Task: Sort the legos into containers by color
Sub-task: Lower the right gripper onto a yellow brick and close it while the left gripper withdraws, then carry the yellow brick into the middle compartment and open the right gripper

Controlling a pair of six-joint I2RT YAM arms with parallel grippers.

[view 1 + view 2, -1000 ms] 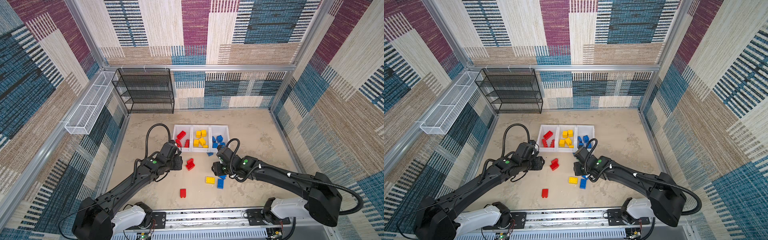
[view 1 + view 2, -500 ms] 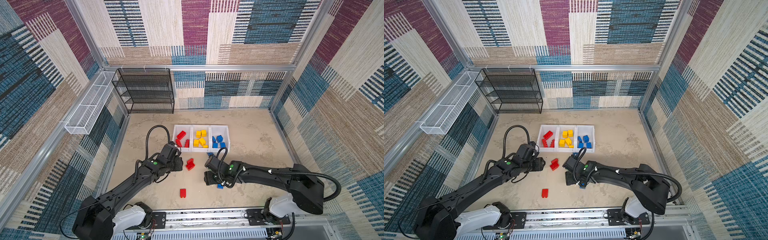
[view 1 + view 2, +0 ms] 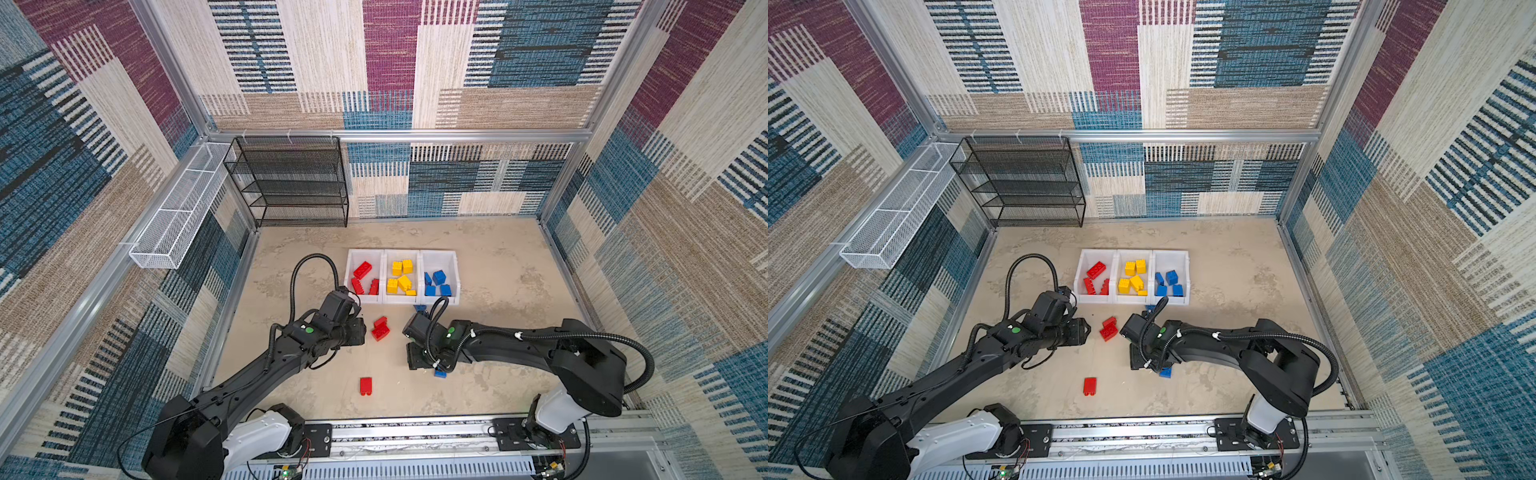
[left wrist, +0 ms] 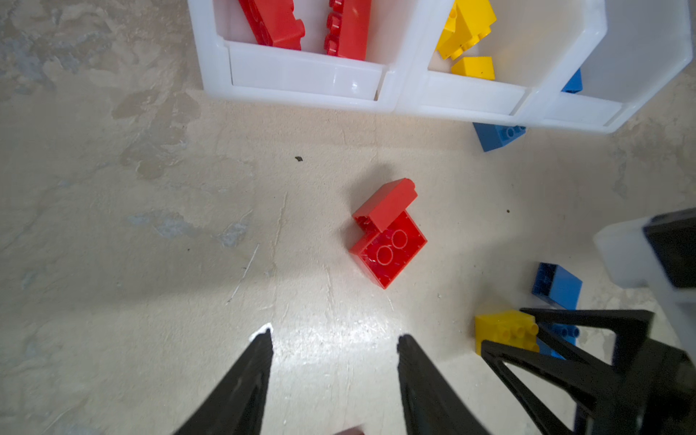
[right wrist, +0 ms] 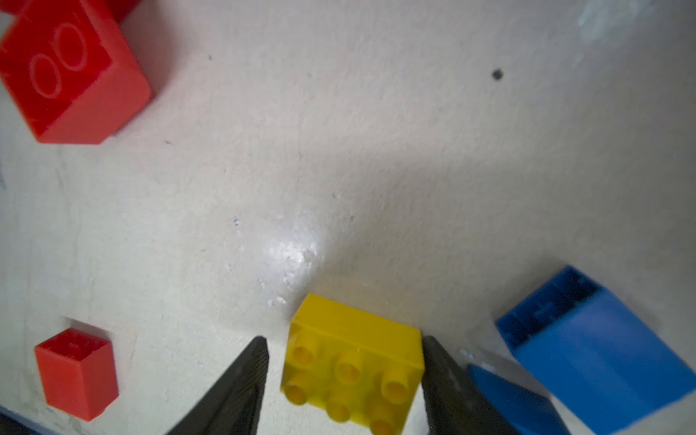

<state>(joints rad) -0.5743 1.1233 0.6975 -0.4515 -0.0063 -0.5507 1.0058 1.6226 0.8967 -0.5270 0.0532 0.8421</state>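
Right claw [image 5: 344, 339] straddles a yellow brick [image 5: 352, 361] on the worktop [image 3: 498, 332], jaws part open, a gap on one side. Left claw [image 4: 333, 335] hangs open and empty near two red bricks [image 4: 388, 233], short of the bins [image 3: 382, 300]

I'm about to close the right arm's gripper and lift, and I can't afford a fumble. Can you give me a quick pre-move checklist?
1. Yellow brick inside the right gripper: ok, it sits between the fingers.
2. Fingers closed on the brick: not ok, a gap shows beside one finger.
3. Neighbouring blue brick clear of the gripper: cannot tell, it lies tight beside one finger.
4. Middle container takes yellow: ok, it holds only yellow bricks.
5. Left gripper out of the way: ok, open, empty, short of the red bricks.
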